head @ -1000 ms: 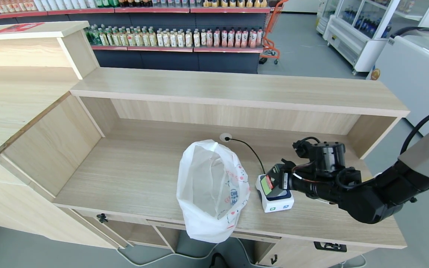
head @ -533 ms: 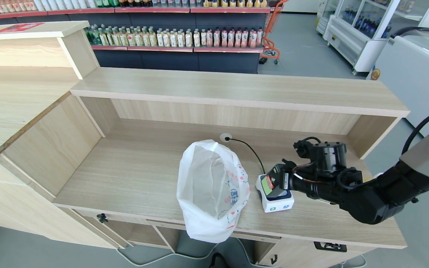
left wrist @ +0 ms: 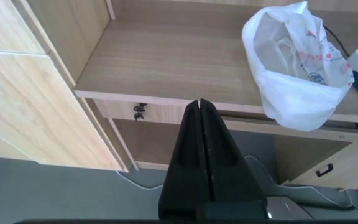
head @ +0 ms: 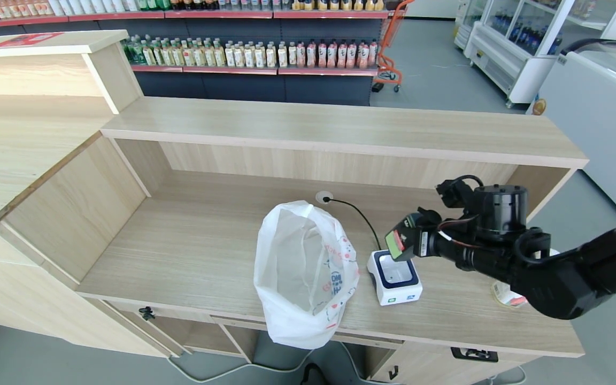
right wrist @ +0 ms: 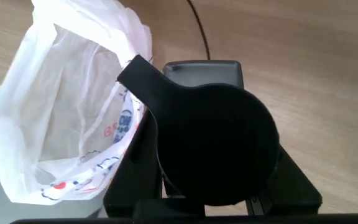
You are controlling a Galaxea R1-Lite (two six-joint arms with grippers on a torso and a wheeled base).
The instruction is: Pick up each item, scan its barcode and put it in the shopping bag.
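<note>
Nearest us, in the left wrist view, the left gripper (left wrist: 199,111) hangs out in front of the counter (left wrist: 166,62). Its two fingers are pressed flat together with nothing between them.

At the counter's front edge, lower middle of the head view, the shopping bag (head: 302,278) stands with its mouth gaping upward. We cannot tell whether anything lies inside. Just beside it, to the right, sits the white scanner (head: 393,275).

Here is the change. A second ago the right gripper (head: 403,241) held the item (head: 395,243) low over the scanner, covering its window. Now the arm has lifted and drawn back toward the upper right, and the window lies bare. The item, a small green and red pack, is above the scanner and apart from it, firmly clamped in the right gripper. We judge the scan pass finished. What remains for this piece is to carry it left over the bag's mouth and let go.

At lower right, a pale container (head: 502,295) peeks from behind the right arm, likely another item waiting.

Farther back, the cable (head: 356,214) runs from the scanner to a hole in the counter. Shelves (head: 244,53) of bottles cross the top.
</note>
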